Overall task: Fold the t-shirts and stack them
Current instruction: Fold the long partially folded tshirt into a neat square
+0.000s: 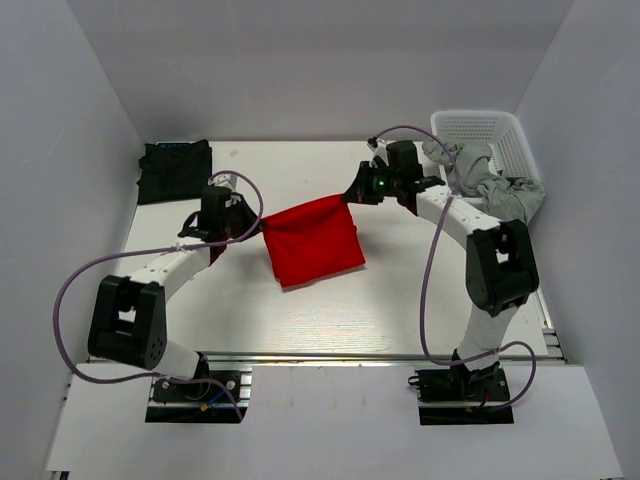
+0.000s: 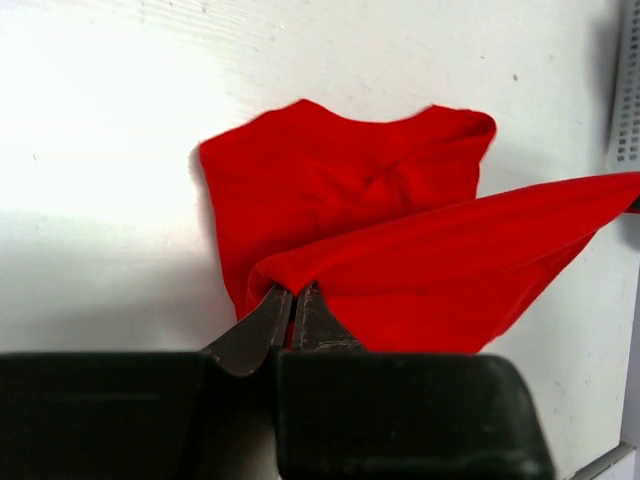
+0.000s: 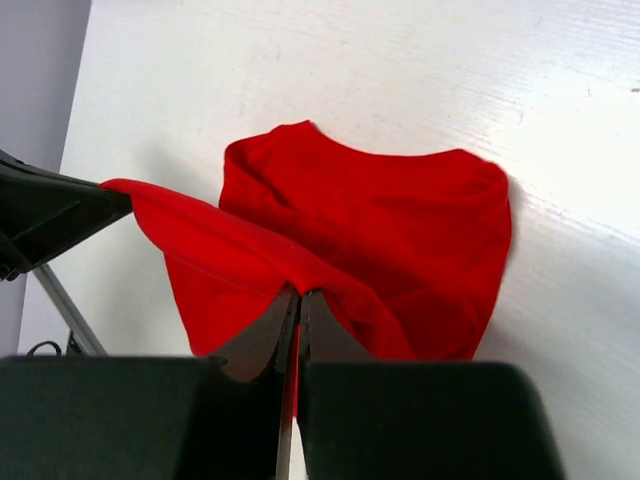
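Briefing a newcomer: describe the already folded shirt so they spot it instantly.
Start at the white table and go to its far left corner, opposite the white basket. The black t-shirt lies there folded flat, unlike the red t-shirt mid-table.

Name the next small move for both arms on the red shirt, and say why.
Probably carry the raised edge over the lying half and lower it: the left gripper and the right gripper each pinch one end of the red shirt's raised edge, the rest lying on the table.
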`<move>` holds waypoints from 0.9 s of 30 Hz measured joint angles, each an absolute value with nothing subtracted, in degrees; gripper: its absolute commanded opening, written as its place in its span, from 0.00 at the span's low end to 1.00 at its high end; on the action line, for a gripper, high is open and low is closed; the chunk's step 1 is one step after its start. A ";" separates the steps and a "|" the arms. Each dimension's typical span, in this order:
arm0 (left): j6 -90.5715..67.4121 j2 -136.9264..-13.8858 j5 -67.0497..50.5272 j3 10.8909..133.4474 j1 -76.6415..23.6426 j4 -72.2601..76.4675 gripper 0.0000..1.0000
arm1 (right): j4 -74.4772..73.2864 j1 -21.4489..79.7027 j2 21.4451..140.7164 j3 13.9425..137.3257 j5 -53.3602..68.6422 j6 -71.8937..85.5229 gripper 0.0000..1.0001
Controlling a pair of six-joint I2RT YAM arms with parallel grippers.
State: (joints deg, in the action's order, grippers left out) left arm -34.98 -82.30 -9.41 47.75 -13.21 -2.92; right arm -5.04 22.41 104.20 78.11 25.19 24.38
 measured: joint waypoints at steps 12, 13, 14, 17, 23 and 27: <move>-30.72 -101.19 -12.95 62.50 -9.26 -0.05 1.00 | -5.50 21.15 119.63 90.52 20.16 28.73 0.36; -30.26 -102.02 -13.19 63.29 -8.84 -0.60 1.00 | -5.56 21.02 120.46 91.07 19.25 29.12 0.42; -29.43 -102.87 -13.56 64.42 -8.56 -1.34 1.00 | -5.61 20.91 120.97 91.37 18.37 29.61 0.45; -27.38 -103.83 -14.39 67.05 -7.88 -3.01 1.00 | -5.85 20.62 121.14 91.74 14.44 30.35 0.66; -23.35 -103.50 -18.00 66.67 -8.03 -3.57 1.00 | -4.10 20.64 115.90 86.76 12.03 29.65 0.90; -19.92 -103.50 -20.21 64.62 -8.95 -6.31 1.00 | -2.76 20.71 109.03 79.53 12.69 29.02 0.90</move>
